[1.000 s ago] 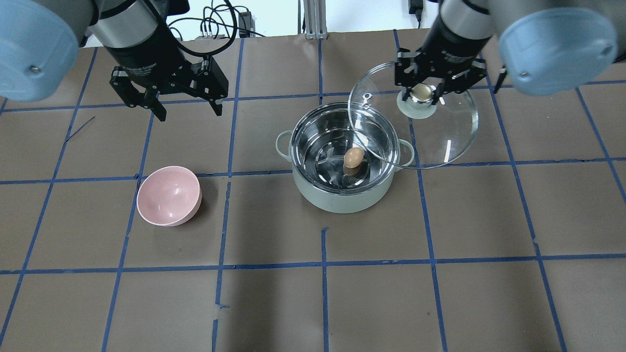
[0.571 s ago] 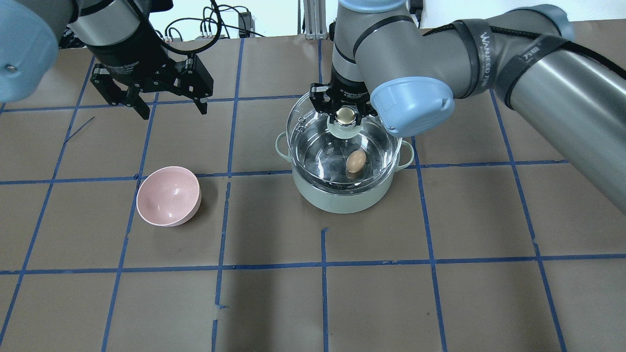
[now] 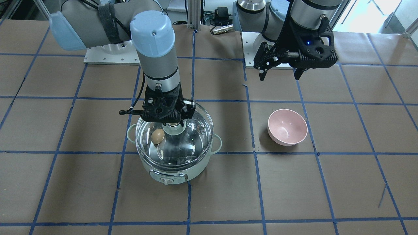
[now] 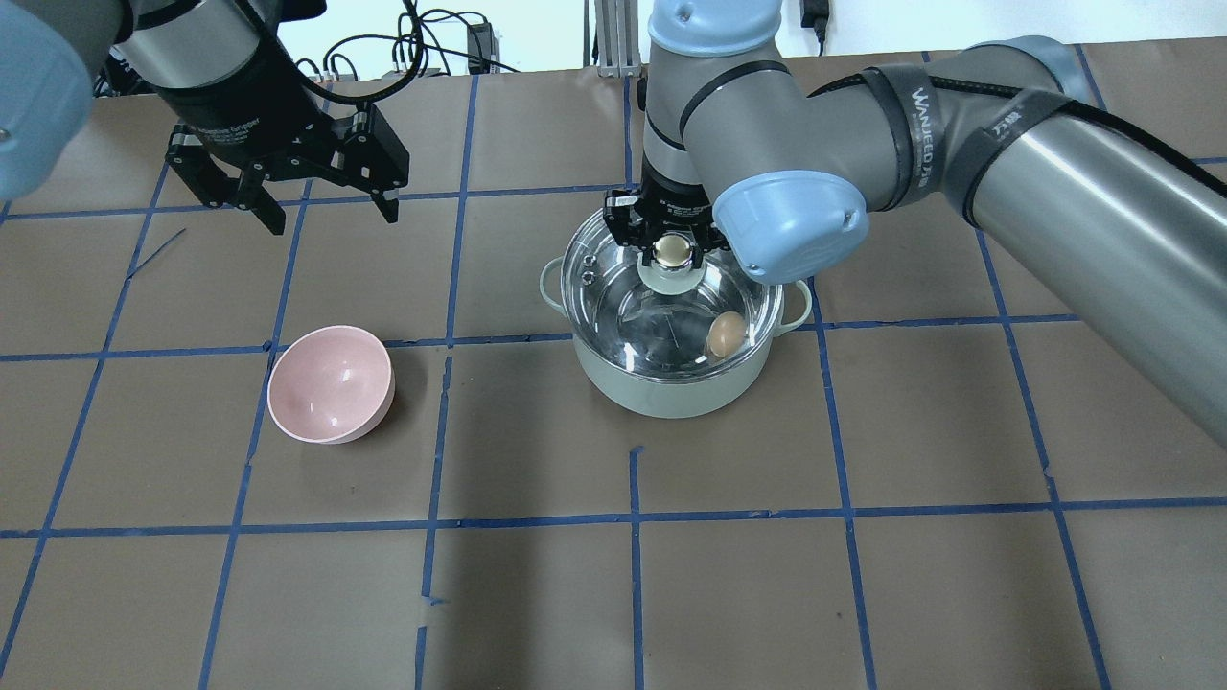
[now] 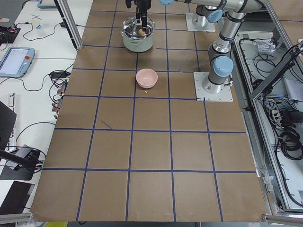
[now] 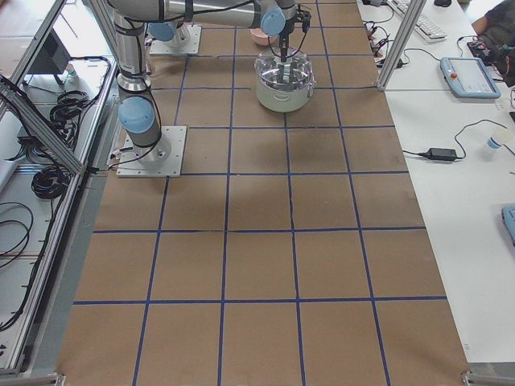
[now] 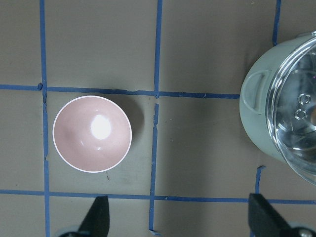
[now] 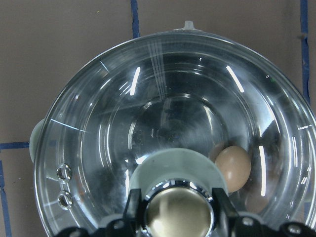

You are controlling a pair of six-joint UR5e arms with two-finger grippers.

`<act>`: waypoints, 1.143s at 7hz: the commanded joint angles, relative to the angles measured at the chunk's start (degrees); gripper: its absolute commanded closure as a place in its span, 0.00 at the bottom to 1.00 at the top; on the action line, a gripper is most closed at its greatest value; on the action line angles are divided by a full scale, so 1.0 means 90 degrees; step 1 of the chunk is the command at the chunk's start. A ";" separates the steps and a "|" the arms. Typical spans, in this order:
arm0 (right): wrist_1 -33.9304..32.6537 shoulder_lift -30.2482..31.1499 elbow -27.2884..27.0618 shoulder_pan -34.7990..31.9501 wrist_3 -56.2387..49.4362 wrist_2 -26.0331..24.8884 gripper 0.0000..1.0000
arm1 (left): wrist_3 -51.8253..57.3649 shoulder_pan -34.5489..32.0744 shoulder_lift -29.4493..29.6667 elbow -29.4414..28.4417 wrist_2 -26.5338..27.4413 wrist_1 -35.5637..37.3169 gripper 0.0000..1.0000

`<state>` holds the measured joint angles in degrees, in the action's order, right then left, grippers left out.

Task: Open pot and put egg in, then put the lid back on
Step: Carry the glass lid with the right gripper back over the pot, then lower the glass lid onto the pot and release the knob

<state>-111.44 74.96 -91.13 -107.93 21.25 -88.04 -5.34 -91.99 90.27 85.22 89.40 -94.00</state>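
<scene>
The mint-green pot (image 4: 671, 388) stands at mid-table, its control panel (image 3: 168, 179) facing away from me. The light-brown egg (image 4: 726, 333) lies inside it on the steel bottom, near the right wall, and also shows through the glass in the right wrist view (image 8: 233, 168). My right gripper (image 4: 673, 251) is shut on the beige knob of the clear glass lid (image 4: 613, 287). It holds the lid level over the pot's rim, covering the opening. I cannot tell whether the lid rests on the rim. My left gripper (image 4: 332, 220) is open and empty, raised at the back left.
A pink bowl (image 4: 331, 383) sits left of the pot, below the left gripper's view (image 7: 92, 134). Blue tape lines grid the brown table. Cables and arm bases lie at the table's back edge.
My right arm swung the lid from the pot's back right to over the pot and lowered it. The egg rolled toward the right wall. The left gripper drifted slightly left and back.
</scene>
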 commanded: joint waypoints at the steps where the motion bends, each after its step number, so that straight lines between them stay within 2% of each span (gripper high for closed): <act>1: -0.0069 -0.0047 -0.0021 0.0000 -0.0096 0.0017 0.87 | 0.0162 -0.0003 -0.0001 0.0013 -0.0011 -0.0044 0.00; 2: -0.0292 -0.0096 -0.0012 0.0000 -0.0086 0.0017 0.86 | 0.0560 0.0016 0.0028 -0.0006 -0.0021 -0.0035 0.00; 8: -0.0343 -0.0116 -0.0041 0.0000 -0.0223 0.0007 0.83 | 0.0525 0.0007 0.0028 0.0004 -0.0021 -0.0025 0.00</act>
<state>-114.50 73.98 -91.42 -107.93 19.35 -87.98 -0.50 -92.01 90.50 85.26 89.16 -94.23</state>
